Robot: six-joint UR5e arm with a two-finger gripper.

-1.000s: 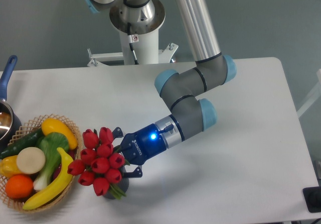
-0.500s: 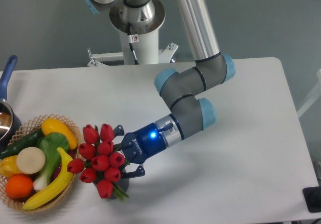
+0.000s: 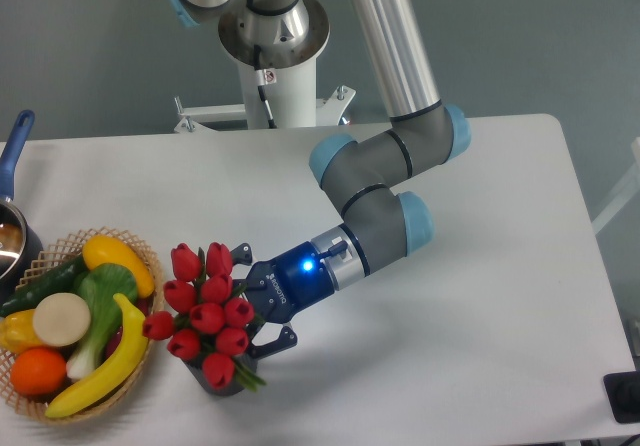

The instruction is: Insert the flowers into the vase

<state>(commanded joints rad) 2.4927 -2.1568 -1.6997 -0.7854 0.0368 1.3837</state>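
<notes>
Looks nearly done. The gripper has its jaws spread apart, one finger above and one below the stems, so it doesn't seem to be squeezing anything. Just past the jaws, the flowers sit over the vase, stems apparently inside it. What's left: back away. Basket is beyond.

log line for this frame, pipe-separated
phase: insertion | gripper: fingers spread beside the flowers, grip unclear | flowers: over the vase, hiding its mouth | wicker basket: left of the vase
</notes>
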